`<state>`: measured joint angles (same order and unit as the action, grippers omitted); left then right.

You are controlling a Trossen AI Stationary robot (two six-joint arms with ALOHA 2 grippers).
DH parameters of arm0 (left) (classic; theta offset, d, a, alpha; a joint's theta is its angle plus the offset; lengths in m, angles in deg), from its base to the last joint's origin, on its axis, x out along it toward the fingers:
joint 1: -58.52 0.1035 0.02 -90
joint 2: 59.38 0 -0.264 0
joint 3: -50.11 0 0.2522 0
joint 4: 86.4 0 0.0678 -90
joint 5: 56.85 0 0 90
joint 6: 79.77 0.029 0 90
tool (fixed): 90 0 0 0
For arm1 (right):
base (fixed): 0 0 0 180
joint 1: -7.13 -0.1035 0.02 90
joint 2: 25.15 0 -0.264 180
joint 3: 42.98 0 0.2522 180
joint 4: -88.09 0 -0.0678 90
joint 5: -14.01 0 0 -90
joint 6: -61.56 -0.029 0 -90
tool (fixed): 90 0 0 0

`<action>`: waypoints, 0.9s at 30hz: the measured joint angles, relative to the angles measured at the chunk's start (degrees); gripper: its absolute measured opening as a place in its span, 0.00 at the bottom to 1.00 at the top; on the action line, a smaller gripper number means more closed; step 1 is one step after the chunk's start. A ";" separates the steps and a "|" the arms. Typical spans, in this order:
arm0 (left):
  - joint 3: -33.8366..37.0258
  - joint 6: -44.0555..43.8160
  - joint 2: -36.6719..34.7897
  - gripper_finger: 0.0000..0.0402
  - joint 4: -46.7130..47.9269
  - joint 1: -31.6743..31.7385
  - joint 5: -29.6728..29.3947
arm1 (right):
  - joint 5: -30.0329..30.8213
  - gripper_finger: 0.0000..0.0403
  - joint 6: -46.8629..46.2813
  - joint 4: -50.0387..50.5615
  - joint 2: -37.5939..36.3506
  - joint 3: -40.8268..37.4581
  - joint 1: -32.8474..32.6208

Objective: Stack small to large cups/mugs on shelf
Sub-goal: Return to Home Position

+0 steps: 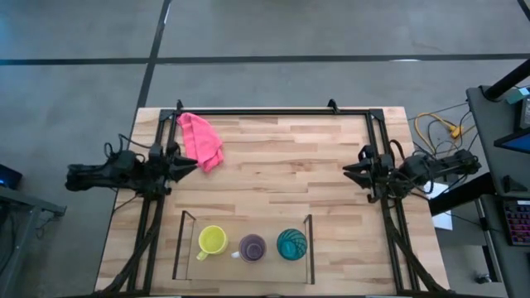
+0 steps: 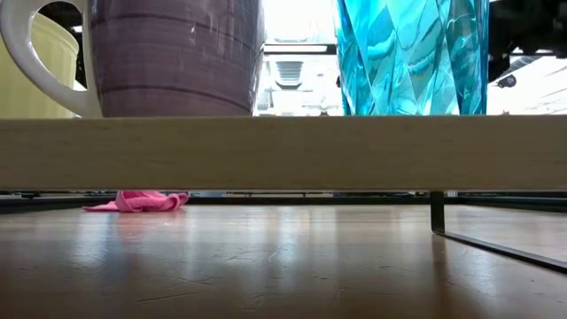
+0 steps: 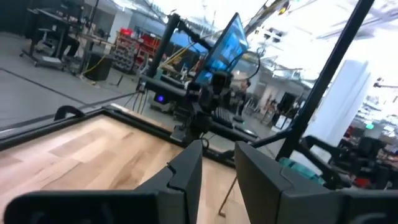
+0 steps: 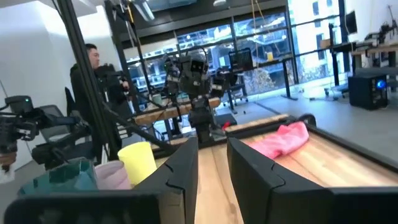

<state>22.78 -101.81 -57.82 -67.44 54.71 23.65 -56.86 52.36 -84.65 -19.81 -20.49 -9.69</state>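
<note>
Three vessels stand in a row on the shelf (image 1: 186, 248) near the table's near edge. From left to right they are the yellow mug (image 1: 212, 241), the purple mug (image 1: 252, 247) and the teal tumbler (image 1: 291, 244). The low view shows their bottoms resting on the shelf's light wood board (image 2: 283, 152). My left gripper (image 1: 195, 166) hovers at the table's left side and my right gripper (image 1: 345, 170) at its right side. Both are far from the shelf, and each shows a narrow gap between its fingers (image 3: 219, 149) (image 4: 212, 142). They hold nothing.
A pink cloth (image 1: 201, 141) lies crumpled on the table near its far left corner, just beyond my left gripper. A black metal rail frame (image 1: 273, 111) runs round the table's edges. Bare wood lies between the two arms. A person (image 4: 87, 68) stands in the room behind.
</note>
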 joint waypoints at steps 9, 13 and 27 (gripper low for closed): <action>6.71 -1.43 -0.12 0.20 -8.05 0.00 0.97 | 0.42 0.18 -4.07 -5.37 -2.57 -6.96 0.00; 8.79 -4.55 -0.04 0.20 -8.52 -0.02 1.95 | 0.50 0.19 -4.29 -6.64 -3.05 -8.30 0.00; 13.10 -10.19 0.76 0.20 -6.87 0.00 5.41 | 0.62 0.18 -9.24 -0.19 -2.90 -8.21 0.00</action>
<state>35.88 -112.00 -57.06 -74.31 54.71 29.06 -56.24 43.12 -84.84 -22.71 -28.70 -9.69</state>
